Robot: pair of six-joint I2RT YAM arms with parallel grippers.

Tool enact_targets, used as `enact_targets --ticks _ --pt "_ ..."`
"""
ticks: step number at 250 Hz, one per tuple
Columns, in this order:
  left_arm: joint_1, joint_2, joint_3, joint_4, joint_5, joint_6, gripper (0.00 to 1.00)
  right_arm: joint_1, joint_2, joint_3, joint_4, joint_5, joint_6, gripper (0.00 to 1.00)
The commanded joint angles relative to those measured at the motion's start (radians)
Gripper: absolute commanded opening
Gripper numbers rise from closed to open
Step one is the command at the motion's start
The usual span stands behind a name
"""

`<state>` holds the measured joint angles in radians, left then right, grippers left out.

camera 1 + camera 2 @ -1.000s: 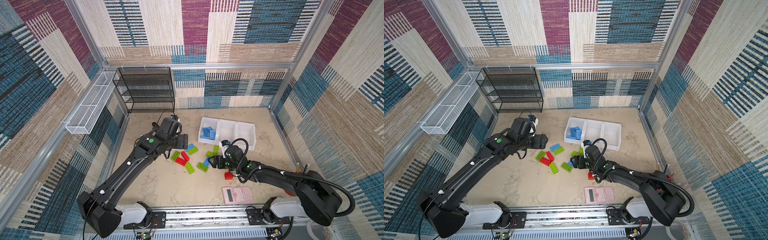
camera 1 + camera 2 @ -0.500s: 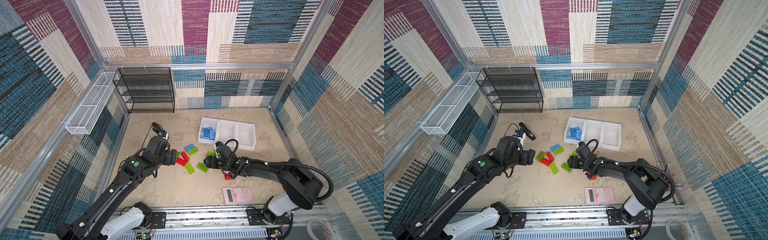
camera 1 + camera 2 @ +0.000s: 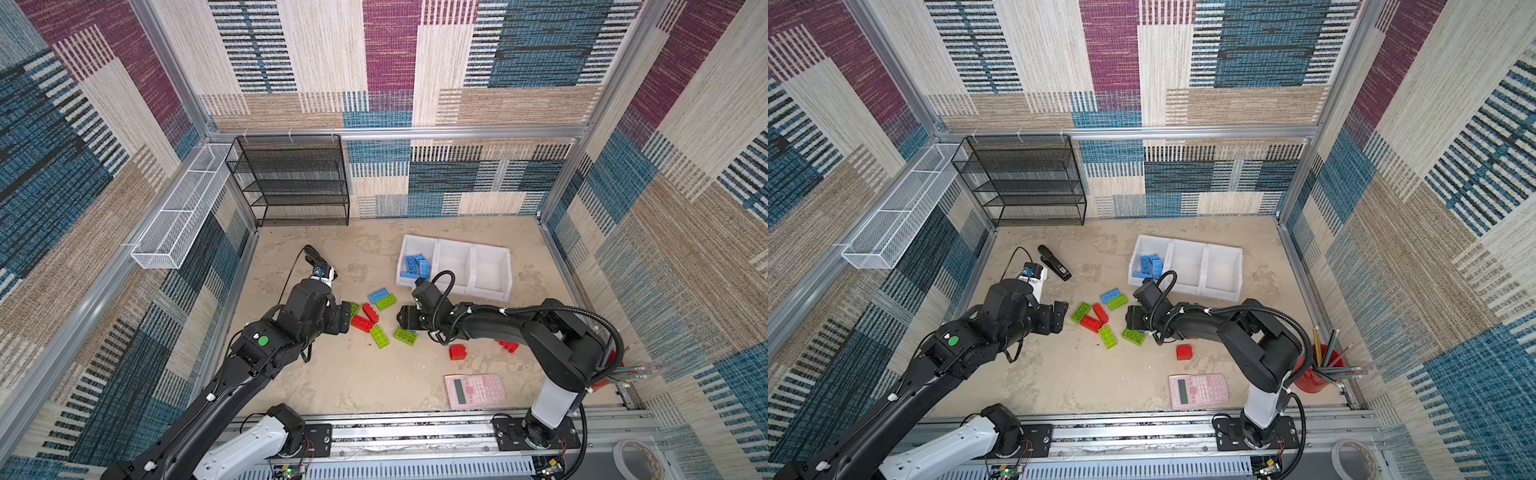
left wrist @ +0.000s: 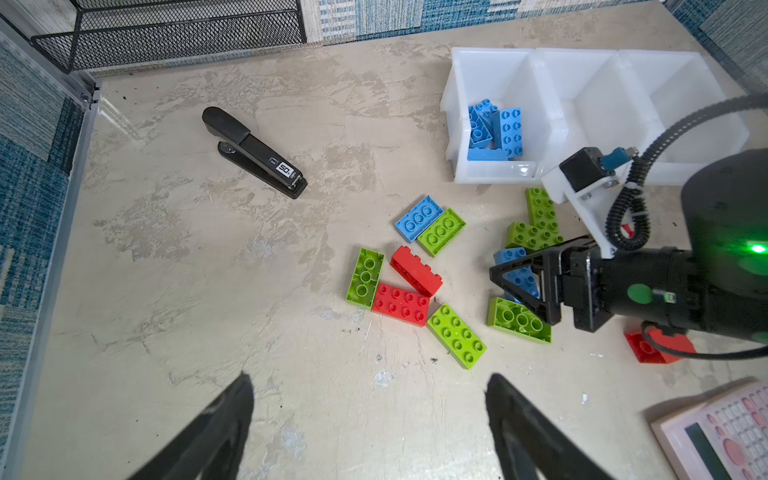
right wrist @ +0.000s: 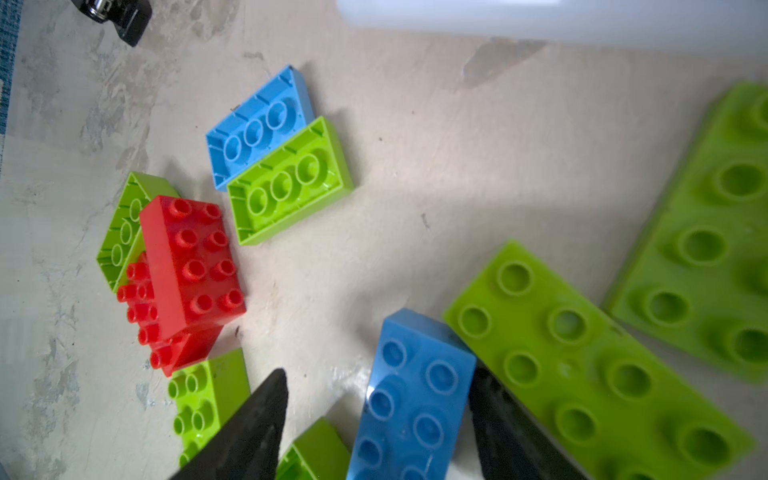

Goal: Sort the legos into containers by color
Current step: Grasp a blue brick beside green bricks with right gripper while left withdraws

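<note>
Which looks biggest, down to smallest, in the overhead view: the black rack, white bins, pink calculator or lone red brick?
1. rack, largest even though it stands farthest back
2. bins
3. calculator
4. red brick, clearly the smallest

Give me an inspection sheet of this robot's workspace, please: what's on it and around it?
Surface: beige mottled tabletop, a few dark specks.
Job's things: blue bricks lie in the leftmost of three white bins; the other two are empty; green, red and blue loose bricks lie on the table.
Clutter: stapler, pink calculator, red cup of pencils, tape roll.
Grippers: left gripper open, empty; right gripper open, jaws astride a blue brick, gap on one side.
Cables: ribbed hose arches over the right arm; thin cable at the left wrist.
Surroundings: patchwork woven walls, black mesh rack, white wire basket.
</note>
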<state>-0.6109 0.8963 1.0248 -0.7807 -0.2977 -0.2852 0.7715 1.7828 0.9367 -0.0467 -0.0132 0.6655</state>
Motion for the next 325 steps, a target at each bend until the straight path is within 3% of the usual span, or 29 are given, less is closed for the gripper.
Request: enact_targets --ticks 1,77,135,209,325 --pt "-0.003 -0.002 -0.004 0.024 -0.02 0.022 0.88 0.011 0.026 0.023 -0.122 0.034 -0.024 0.66" --pt "-0.003 0.005 -0.005 0.024 -0.021 0.021 0.88 0.023 0.037 0.066 -0.238 0.167 -0.06 0.43" --pt "-0.003 0.007 -0.006 0.025 -0.026 0.023 0.88 0.031 0.029 0.089 -0.252 0.18 -0.066 0.31" --pt "-0.002 0.015 -0.009 0.024 -0.04 0.023 0.88 0.031 -0.041 0.133 -0.281 0.163 -0.078 0.31" --pt "0.002 0.095 0.003 0.018 -0.067 0.026 0.87 0.0 -0.151 0.257 -0.311 0.191 -0.201 0.33"
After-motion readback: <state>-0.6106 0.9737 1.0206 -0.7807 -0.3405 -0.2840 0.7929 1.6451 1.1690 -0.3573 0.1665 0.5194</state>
